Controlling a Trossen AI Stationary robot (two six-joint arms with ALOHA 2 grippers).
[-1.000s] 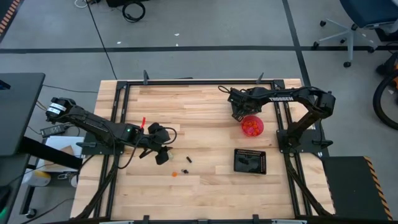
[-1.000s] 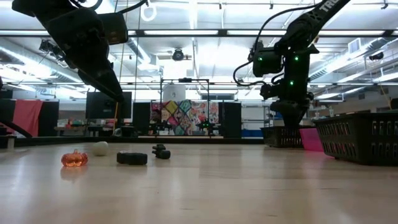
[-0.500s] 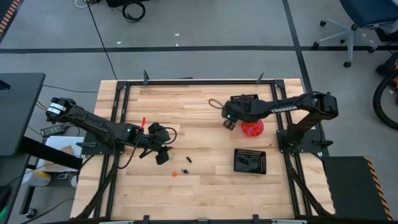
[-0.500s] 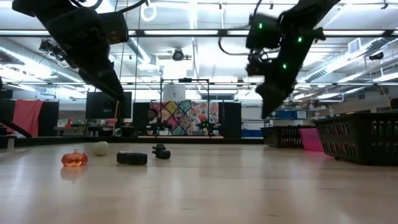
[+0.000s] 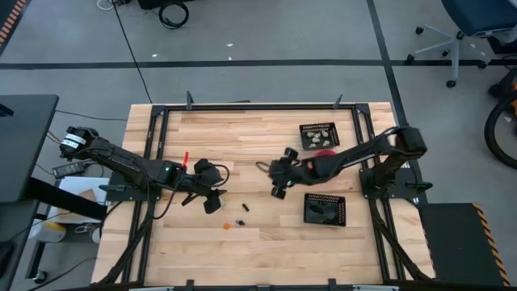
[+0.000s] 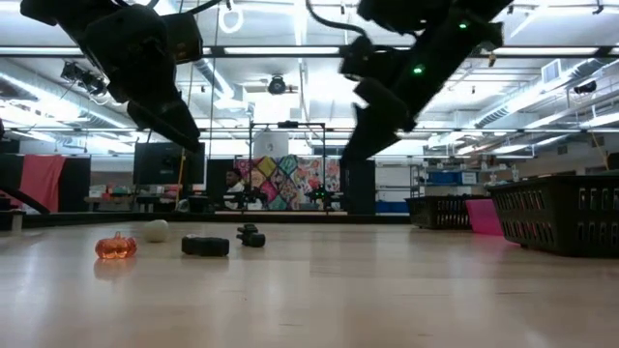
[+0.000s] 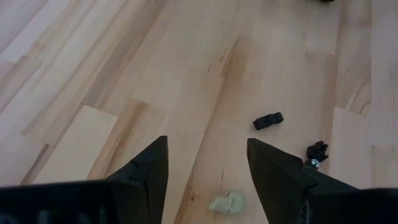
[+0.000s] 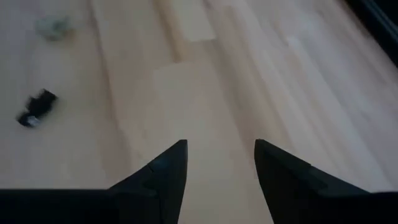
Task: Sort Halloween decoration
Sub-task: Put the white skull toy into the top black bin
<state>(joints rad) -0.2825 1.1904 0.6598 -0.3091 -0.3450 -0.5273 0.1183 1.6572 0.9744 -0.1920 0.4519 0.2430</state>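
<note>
Sorting in progress, reach phase. The right end effector [image 5: 277,192], empty with fingers parted, has swung away from the pink-red bowl [image 5: 325,151] at the bench's right edge toward mid-bench, uncovering the far mesh tray [image 5: 317,135]; a second mesh tray [image 5: 325,209] sits nearer the front right. The left end effector [image 5: 212,202], also parted and empty, hovers unmoved above the loose decorations near the front centre: an orange pumpkin [image 6: 115,246], a cream trinket [image 7: 226,202] and black pieces [image 7: 268,120]. Judged next move: the right arm must descend over one trinket, straddle it squarely and close, since each piece is far smaller than the fingers.
</note>
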